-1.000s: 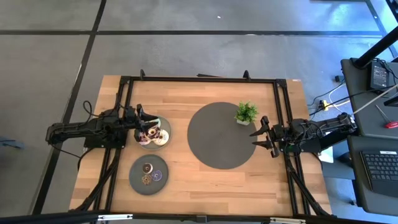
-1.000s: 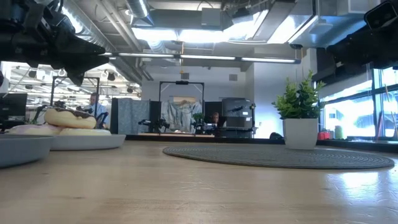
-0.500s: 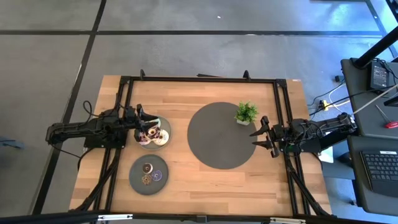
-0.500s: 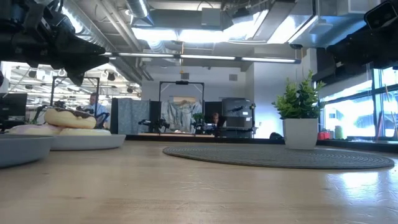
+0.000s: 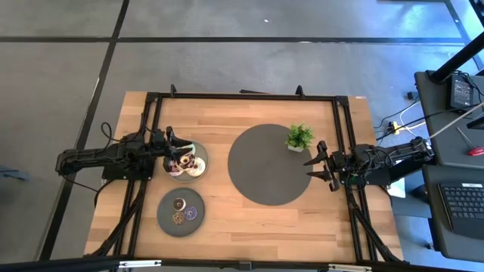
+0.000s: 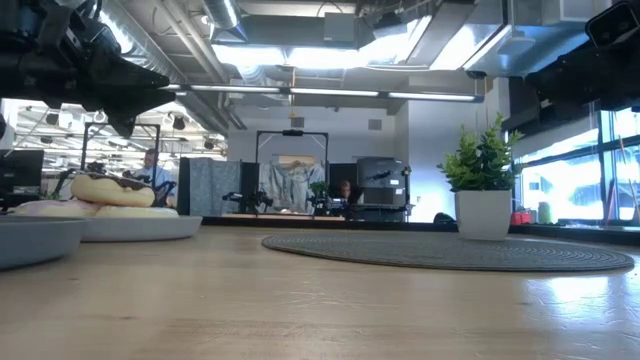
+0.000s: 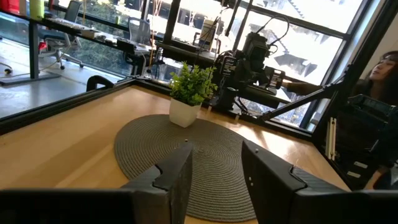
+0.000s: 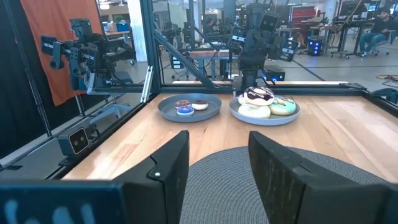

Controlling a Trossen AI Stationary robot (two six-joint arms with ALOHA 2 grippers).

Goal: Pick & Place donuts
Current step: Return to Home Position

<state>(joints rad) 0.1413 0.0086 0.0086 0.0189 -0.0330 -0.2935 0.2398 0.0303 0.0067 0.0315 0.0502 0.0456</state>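
Fingers of left gripper (image 7: pixel 216 155) stood apart w/ nothing btwn them. It hung over the 9 o'clock rim of the light grey plate (image 5: pixel 204 162), above the big donuts (image 5: pixel 184 160) piled there, not touching them per low view. Small donuts (image 5: pixel 180 203) lay on the dark grey plate (image 5: pixel 162 210), nearby at abt 5 o'clock from it. Right gripper (image 8: pixel 219 140), fingers likewise spread & empty, sat at the 3 o'clock edge of the round mat (image 5: pixel 265 174), donuts well off at 9 o'clock. All donuts looked plated, so prob. only retreat remained. Left arm's axis ran 9-to-3, so pulling toward 9 o'clock would lead away from the pile.
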